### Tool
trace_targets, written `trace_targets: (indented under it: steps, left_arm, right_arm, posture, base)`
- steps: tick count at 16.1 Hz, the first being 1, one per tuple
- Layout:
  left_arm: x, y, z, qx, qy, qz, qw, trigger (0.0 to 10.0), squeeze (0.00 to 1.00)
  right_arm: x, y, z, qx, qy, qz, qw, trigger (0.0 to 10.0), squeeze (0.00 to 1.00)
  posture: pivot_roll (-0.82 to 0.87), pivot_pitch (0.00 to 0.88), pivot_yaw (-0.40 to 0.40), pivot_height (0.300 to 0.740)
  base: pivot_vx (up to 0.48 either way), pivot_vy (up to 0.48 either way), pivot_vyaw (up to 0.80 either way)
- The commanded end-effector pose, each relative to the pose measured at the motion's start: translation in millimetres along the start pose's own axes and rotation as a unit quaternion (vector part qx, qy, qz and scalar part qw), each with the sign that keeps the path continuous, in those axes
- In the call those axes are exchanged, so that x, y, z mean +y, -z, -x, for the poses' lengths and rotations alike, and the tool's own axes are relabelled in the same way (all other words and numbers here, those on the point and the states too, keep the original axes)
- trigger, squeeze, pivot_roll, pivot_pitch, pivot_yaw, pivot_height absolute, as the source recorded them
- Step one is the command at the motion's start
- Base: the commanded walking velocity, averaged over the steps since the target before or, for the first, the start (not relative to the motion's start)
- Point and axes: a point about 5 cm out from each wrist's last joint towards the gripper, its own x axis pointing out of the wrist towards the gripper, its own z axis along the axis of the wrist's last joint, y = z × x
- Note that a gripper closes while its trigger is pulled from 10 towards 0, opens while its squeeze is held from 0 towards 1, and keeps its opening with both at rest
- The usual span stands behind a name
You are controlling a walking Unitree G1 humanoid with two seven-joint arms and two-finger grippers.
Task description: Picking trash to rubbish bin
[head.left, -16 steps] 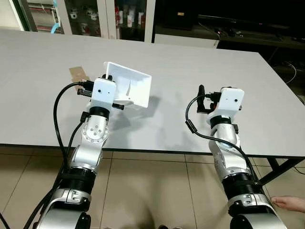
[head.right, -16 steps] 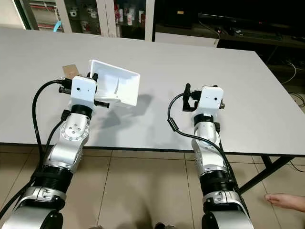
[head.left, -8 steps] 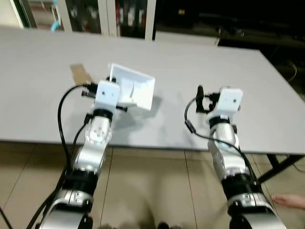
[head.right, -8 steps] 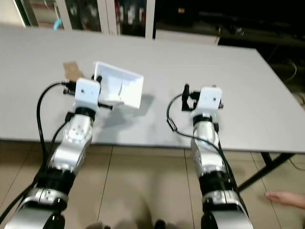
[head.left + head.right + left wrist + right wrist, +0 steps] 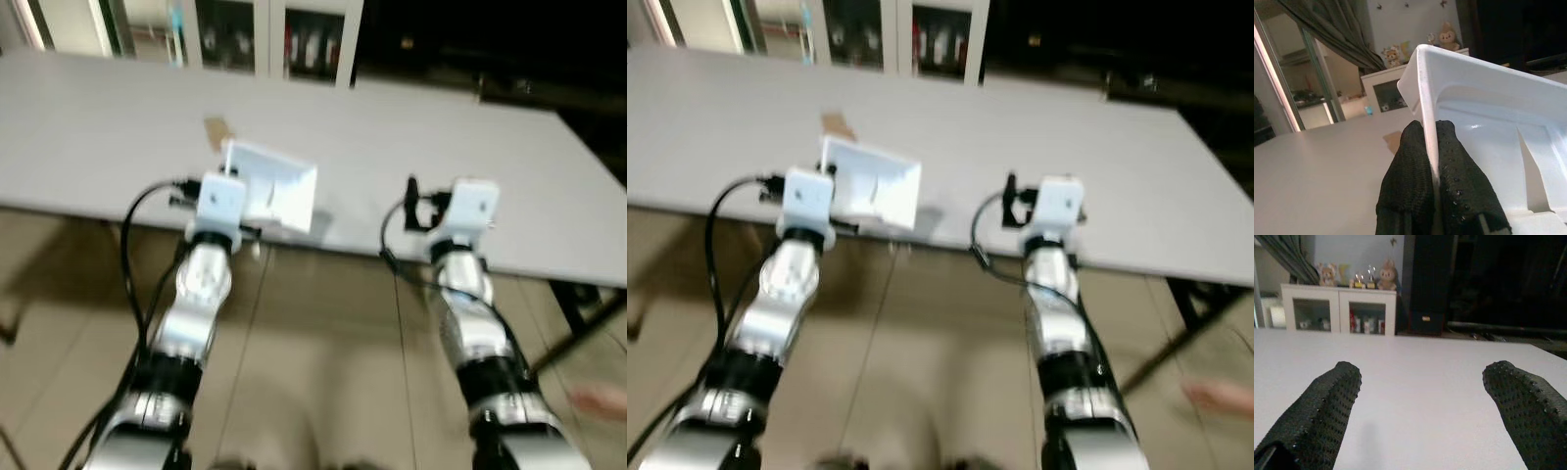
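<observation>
The left gripper (image 5: 1431,147) pinches the white plastic tray's (image 5: 279,186) rim above the grey table (image 5: 98,127), a brown cardboard scrap (image 5: 217,128) at its 11 o'clock, while the right gripper (image 5: 1422,396) hangs spread wide.

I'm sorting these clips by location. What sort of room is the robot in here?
Probably a living or dining room in a home. A long white table stands on a tiled floor, and a white glass-door cabinet behind it carries plush toys and small figurines.

Bare table (image 5: 1415,396) ahead of the spread right gripper (image 5: 1422,404).
</observation>
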Motion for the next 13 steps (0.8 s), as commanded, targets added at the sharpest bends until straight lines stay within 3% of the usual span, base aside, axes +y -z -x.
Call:
trace_targets:
  steps: [1, 13]
  left_arm:
    - [1.9, -6.0, -3.7, -0.01, -0.006, -0.001, 1.0, 10.0, 0.0]
    - [2.2, -1.4, -3.0, 0.005, -0.007, 0.0, 1.0, 10.0, 0.0]
  right_arm:
    - [-1.4, -3.2, -2.1, -0.005, 0.002, -0.003, 1.0, 10.0, 0.0]
    - [-1.6, -0.1, -0.9, 0.005, -0.001, -0.008, 1.0, 10.0, 0.0]
  posture:
    - [0.02, 0.0, -0.085, 0.74]
    - [0.01, 0.015, -0.081, 0.74]
  base:
    - [-0.289, 0.0, 0.0]
    - [-0.286, 0.0, 0.0]
